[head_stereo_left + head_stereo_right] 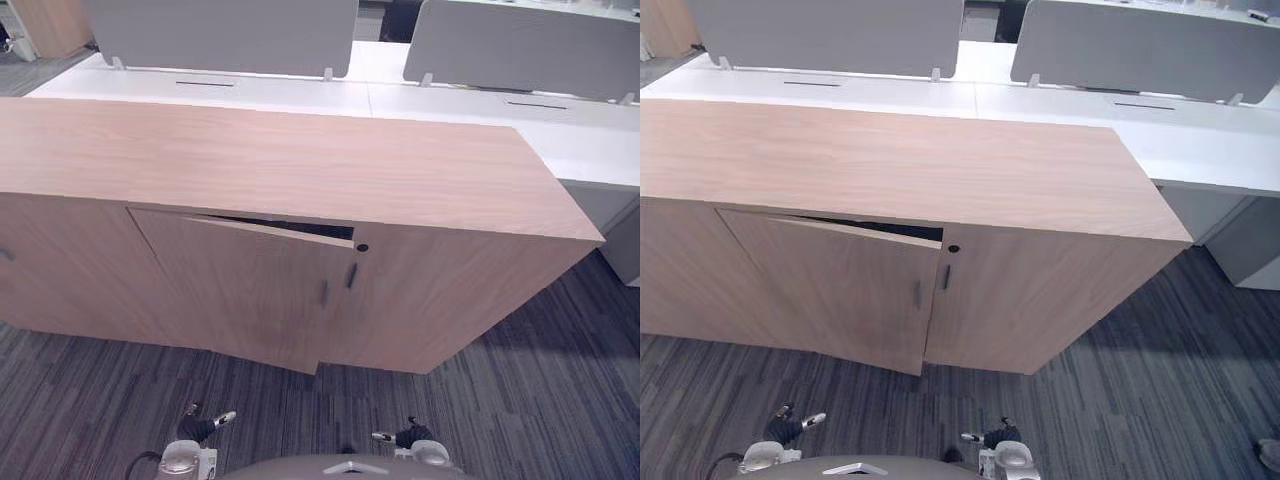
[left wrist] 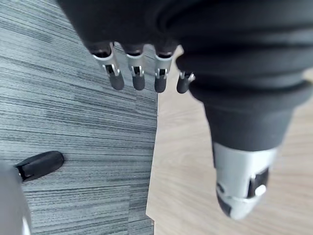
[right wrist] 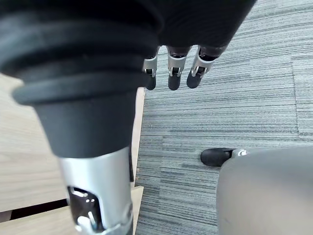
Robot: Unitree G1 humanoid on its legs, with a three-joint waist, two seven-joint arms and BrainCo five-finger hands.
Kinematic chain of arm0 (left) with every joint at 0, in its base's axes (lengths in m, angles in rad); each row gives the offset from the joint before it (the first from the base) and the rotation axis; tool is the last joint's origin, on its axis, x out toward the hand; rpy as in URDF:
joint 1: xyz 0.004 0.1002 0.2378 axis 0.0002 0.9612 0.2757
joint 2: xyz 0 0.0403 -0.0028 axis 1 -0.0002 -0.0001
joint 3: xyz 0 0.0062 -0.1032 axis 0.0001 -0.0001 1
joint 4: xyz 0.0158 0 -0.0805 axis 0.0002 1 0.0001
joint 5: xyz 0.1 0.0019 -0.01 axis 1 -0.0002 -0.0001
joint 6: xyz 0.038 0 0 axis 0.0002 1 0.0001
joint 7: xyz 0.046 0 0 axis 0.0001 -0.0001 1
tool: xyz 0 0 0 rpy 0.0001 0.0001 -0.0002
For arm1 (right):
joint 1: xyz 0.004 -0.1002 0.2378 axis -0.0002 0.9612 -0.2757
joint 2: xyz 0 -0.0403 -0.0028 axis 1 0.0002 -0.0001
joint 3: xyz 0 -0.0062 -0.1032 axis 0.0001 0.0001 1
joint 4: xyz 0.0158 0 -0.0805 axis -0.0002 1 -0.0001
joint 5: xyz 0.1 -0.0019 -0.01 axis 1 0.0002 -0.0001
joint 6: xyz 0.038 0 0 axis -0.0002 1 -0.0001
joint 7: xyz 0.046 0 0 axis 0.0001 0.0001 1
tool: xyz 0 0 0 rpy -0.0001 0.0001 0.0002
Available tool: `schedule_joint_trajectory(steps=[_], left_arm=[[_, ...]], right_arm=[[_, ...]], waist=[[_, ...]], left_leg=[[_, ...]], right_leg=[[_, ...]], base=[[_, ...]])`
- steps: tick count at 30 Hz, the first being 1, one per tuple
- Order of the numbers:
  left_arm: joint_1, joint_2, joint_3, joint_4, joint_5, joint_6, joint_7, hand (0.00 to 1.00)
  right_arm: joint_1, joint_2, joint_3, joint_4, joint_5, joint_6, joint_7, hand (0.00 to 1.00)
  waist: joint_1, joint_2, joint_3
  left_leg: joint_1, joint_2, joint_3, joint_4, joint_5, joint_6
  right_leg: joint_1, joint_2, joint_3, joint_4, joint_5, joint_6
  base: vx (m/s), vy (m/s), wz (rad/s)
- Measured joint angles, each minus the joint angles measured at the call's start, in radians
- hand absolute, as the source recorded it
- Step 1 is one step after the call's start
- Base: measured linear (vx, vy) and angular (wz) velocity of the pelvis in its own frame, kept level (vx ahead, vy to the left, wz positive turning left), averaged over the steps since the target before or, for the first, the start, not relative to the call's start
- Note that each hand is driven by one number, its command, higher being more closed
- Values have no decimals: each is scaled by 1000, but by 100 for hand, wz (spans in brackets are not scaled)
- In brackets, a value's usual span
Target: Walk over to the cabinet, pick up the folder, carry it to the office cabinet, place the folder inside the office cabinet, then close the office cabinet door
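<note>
Left hand (image 1: 200,428): low over the grey carpet (image 1: 520,400), fingers (image 2: 138,78) loose and straight, thumb (image 2: 242,191) apart, gripping nothing.
Right hand (image 1: 405,436): level with the left, fingers (image 3: 173,78) likewise relaxed and empty.
Office cabinet (image 1: 300,165): light wood, straight ahead of both hands, its left end cut off.
Left door (image 1: 240,290): ahead of the left hand, ajar, top edge swung out from the frame.
Slit (image 1: 270,226): dark, behind that door; contents too dark to make out.
Right door (image 1: 430,300): flush, ahead of the right hand.
Handles (image 1: 324,292): two dark bars where the doors meet.
Bench (image 1: 300,92): white, beyond the cabinet, with grey screens (image 1: 220,35) cut off at the top.
</note>
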Motion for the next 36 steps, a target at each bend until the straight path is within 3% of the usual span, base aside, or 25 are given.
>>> schedule_joint_trajectory(steps=[9,20,36], left_arm=[[-3,2,62,73,45,2,-1,0],[-5,-9,72,107,47,10,-22,0],[-5,-7,82,139,44,11,-49,0]], right_arm=[[1,-1,-42,8,0,0,4,0],[0,-18,-46,11,0,1,7,0],[0,-20,-86,23,9,6,16,0]], waist=[[-1,2,3],[11,20,12],[15,20,11]], left_leg=[[1,-2,-14,1,-2,-2],[6,2,1,0,-14,0],[19,2,27,0,-24,-1]], right_leg=[[-2,2,9,-3,6,8],[-15,9,38,4,6,7],[-15,12,59,5,6,7]], base=[[4,-20,-4],[-26,-30,-7],[-38,-35,-5]])
